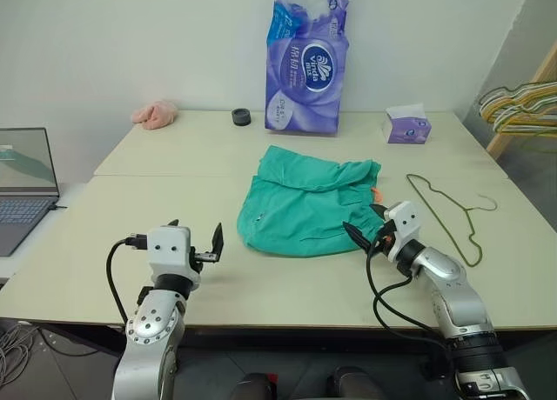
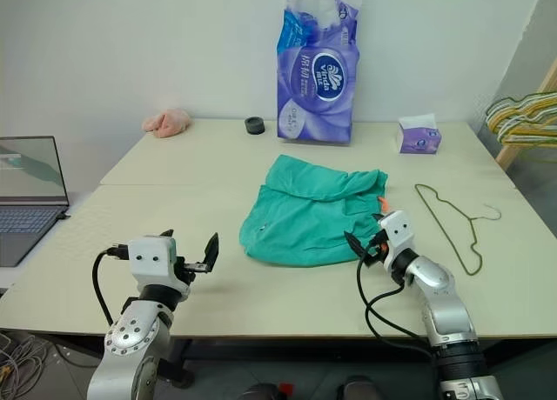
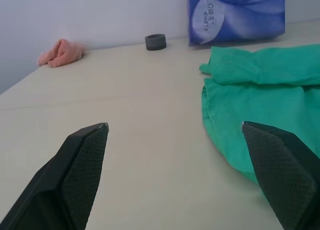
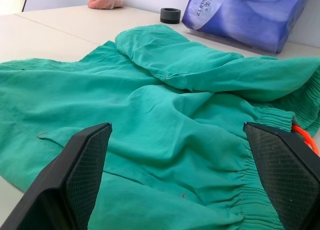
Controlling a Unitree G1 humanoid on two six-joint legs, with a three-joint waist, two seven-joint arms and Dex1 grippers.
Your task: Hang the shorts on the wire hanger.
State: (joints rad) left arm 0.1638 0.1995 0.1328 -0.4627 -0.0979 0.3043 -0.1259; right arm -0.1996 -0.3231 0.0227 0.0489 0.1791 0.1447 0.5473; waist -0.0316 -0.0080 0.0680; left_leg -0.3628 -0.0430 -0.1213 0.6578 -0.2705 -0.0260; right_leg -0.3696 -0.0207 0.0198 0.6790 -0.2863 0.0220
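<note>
The teal-green shorts (image 1: 305,200) lie crumpled flat in the middle of the table, with the gathered waistband and a small orange tag (image 4: 305,137) on their right side. To their right the thin dark wire hanger (image 1: 448,216) lies flat on the table, its hook toward the right edge. My right gripper (image 1: 365,222) is open at the near right corner of the shorts, and its fingers straddle the cloth by the waistband (image 4: 260,190) without closing on it. My left gripper (image 1: 196,232) is open and empty, low over bare table to the left of the shorts.
A tall purple tissue pack (image 1: 305,61), a small purple tissue box (image 1: 406,124), a black ring (image 1: 241,116) and a pink cloth lump (image 1: 154,114) stand along the far edge. A laptop (image 1: 22,187) sits at the left. Bunched coloured hangers (image 1: 522,104) hang at the far right.
</note>
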